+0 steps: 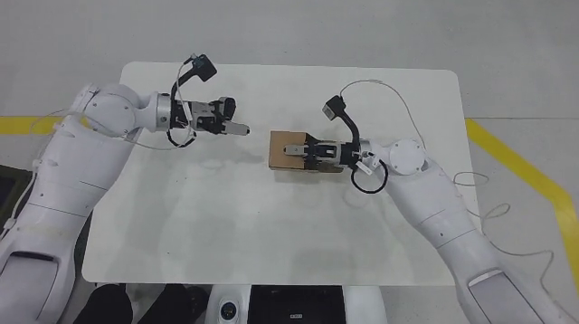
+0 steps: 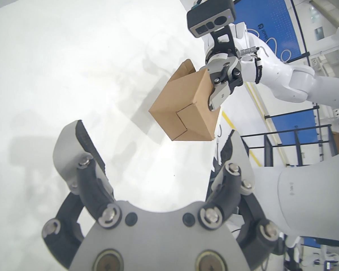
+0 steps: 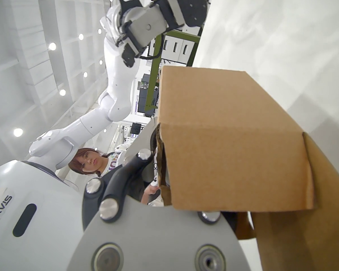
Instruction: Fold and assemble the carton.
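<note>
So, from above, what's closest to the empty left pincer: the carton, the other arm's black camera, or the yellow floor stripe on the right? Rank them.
From the left pincer, top view:
1. Carton, just to its right.
2. Black camera, farther right, past the carton's near edge.
3. Yellow stripe, on the floor, far right.

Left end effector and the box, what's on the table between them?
Nothing. In the top view, the stretch of table between the open left end effector and the box is bare.
</note>
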Motion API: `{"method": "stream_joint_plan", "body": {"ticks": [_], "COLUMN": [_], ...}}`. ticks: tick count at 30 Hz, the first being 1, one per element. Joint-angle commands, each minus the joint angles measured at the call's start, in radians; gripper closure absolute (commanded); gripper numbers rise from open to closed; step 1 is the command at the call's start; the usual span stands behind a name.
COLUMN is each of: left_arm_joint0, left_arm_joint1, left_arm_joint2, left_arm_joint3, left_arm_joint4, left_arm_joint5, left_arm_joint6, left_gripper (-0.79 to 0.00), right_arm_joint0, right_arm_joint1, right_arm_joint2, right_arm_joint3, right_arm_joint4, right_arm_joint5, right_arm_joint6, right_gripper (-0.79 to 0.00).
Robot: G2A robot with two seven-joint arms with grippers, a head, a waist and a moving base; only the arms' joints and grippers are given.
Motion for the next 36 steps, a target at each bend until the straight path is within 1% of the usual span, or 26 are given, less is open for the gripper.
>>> {"method": "stream_joint_plan", "body": {"ticks": [1,5,9,11,12,13,14,15,16,19,22,25,27,30,33,36], "left_arm_joint0": [0.022,0.067,0.114,0.145,0.160,0.178,0.197,0.216,0.232,0.277,0.312,0.336,0.344,0.342,0.339,0.346], "left_arm_joint1": [0.006,0.013,0.013,0.014,0.014,0.016,0.017,0.019,0.021,0.024,0.020,0.012,0.007,-0.001,-0.009,-0.018], "left_arm_joint2": [-0.005,-0.012,-0.033,-0.050,-0.059,-0.067,-0.075,-0.083,-0.089,-0.104,-0.104,-0.090,-0.071,-0.043,-0.016,0.010], "left_arm_joint3": [-0.021,-0.038,-0.065,-0.091,-0.118,-0.143,-0.167,-0.186,-0.207,-0.258,-0.279,-0.293,-0.289,-0.266,-0.266,-0.279], "left_arm_joint4": [0.065,0.170,0.316,0.404,0.456,0.510,0.563,0.616,0.673,0.870,1.064,1.235,1.326,1.387,1.421,1.468], "left_arm_joint5": [-0.063,-0.160,-0.253,-0.285,-0.285,-0.285,-0.285,-0.285,-0.285,-0.285,-0.283,-0.244,-0.218,-0.196,-0.167,-0.102], "left_arm_joint6": [0.064,0.162,0.304,0.384,0.425,0.468,0.514,0.558,0.603,0.757,0.914,1.061,1.135,1.195,1.199,1.195], "left_gripper": [-0.785,-0.785,-0.785,-0.785,-0.785,-0.785,-0.785,-0.785,-0.785,-0.785,-0.785,-0.785,-0.785,-0.785,-0.785,-0.785], "right_arm_joint0": [0.000,-0.002,0.010,0.020,0.025,0.030,0.035,0.038,0.042,0.056,0.064,0.058,0.047,0.023,-0.008,-0.036], "right_arm_joint1": [-0.003,-0.009,-0.015,-0.019,-0.021,-0.023,-0.025,-0.026,-0.027,-0.027,-0.024,-0.017,-0.010,0.004,0.019,0.036], "right_arm_joint2": [-0.005,-0.019,-0.032,-0.039,-0.042,-0.044,-0.047,-0.048,-0.048,-0.041,-0.029,-0.010,0.005,0.033,0.060,0.092], "right_arm_joint3": [0.013,0.048,0.090,0.107,0.114,0.121,0.127,0.133,0.140,0.163,0.170,0.159,0.140,0.099,0.043,-0.007], "right_arm_joint4": [-0.005,-0.011,-0.029,-0.037,-0.037,-0.038,-0.041,-0.042,-0.041,-0.039,-0.034,-0.029,-0.028,-0.028,-0.039,-0.067], "right_arm_joint5": [0.008,0.017,0.004,0.002,0.001,0.000,0.000,-0.001,-0.002,-0.009,-0.013,-0.016,-0.012,0.005,0.026,0.047], "right_arm_joint6": [-0.009,-0.020,-0.022,-0.019,-0.019,-0.017,-0.014,-0.012,-0.012,0.004,0.024,0.040,0.057,0.080,0.097,0.107], "right_gripper": [0.000,0.000,0.000,-0.095,-0.200,-0.277,-0.382,-0.653,-0.785,-0.785,-0.785,-0.785,-0.785,-0.785,-0.785,-0.785]}}
